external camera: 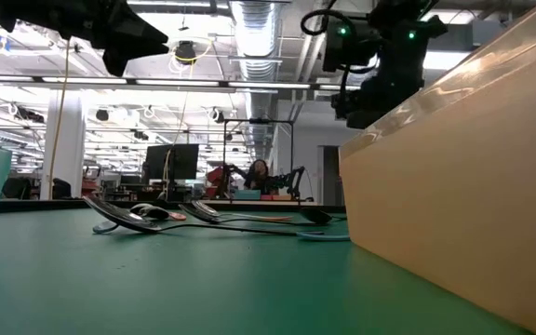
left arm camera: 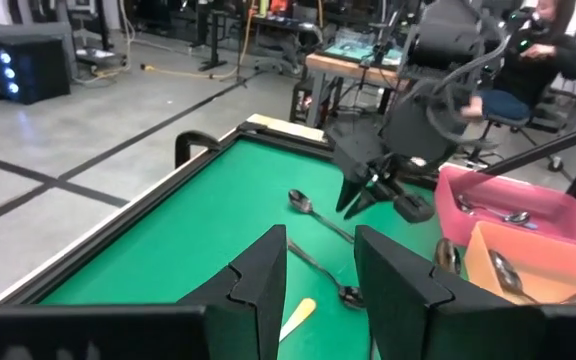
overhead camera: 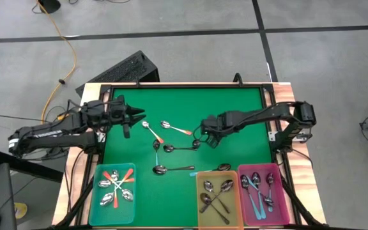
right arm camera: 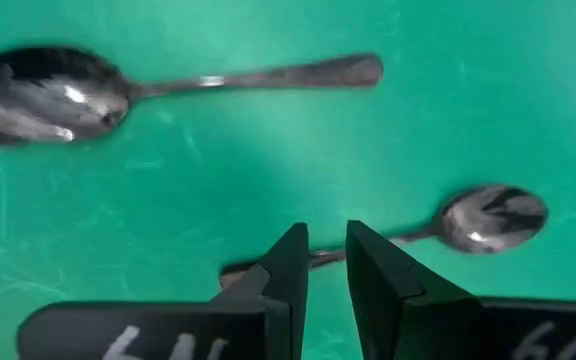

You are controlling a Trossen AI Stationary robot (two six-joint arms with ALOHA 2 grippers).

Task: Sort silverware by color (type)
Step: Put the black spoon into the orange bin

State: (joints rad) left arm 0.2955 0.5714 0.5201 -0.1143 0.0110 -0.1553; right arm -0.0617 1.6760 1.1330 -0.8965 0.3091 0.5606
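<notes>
Spoons (overhead camera: pixel 171 148) lie loose on the green mat (overhead camera: pixel 235 105), others sorted into three bins (overhead camera: pixel 218 198). The right gripper (right arm camera: pixel 326 262) hangs low over a plain metal spoon's (right arm camera: pixel 488 219) handle, fingers slightly parted, apparently grasping nothing. The left gripper (overhead camera: pixel 137 115) hovers nearby, parted and empty.

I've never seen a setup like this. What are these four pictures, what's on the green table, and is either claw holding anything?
Two robot arms work at a green table. One picture looks straight down, one looks level across the tabletop, and two come from cameras on the arms' wrists. Loose spoons lie mid-table. Three bins sit along one edge: teal, yellow and pink, each holding spoons. The left gripper hovers, slightly open, holding nothing. The right gripper is low over a plain metal spoon, its fingers above the handle, not clearly gripping.
</notes>
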